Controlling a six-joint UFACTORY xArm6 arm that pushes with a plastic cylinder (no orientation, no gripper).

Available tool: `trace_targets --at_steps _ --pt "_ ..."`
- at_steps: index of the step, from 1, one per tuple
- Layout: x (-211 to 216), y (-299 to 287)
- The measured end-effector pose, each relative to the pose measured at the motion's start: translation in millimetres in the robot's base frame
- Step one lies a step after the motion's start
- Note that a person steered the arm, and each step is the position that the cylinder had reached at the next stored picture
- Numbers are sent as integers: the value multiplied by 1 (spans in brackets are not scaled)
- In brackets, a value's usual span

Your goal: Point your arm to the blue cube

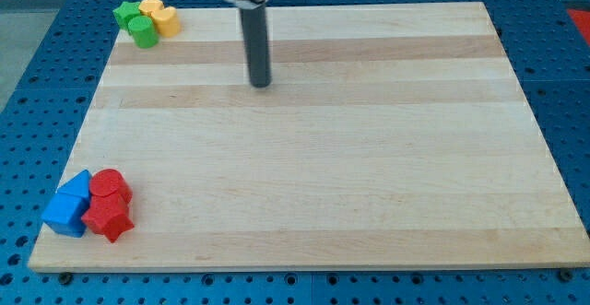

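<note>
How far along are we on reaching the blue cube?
Nothing looks done yet. My tip stands near the board's top centre, far from the blue cube at the view's bottom-left corner, which sits beside the red blocks. Left: travel down and leftward across the wooden board to the cube.

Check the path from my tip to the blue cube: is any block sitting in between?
The red round block does. My tip stands near the view's top centre, and the blue cube sits at the bottom left corner of the board. The red blocks touch its right side, the round one right on the straight line; the green and yellow blocks lie far off it.
</note>
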State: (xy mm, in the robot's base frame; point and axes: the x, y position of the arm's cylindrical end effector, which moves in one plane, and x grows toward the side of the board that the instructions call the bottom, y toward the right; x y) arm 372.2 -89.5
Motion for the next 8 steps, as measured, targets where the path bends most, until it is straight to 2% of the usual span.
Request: trace_targets --at_steps 1,3,5,6,7,8 --pt "8 -44" --pt "12 -87" --pt "12 -94" --pt "12 -132" --pt "16 -205" --pt "33 -215"
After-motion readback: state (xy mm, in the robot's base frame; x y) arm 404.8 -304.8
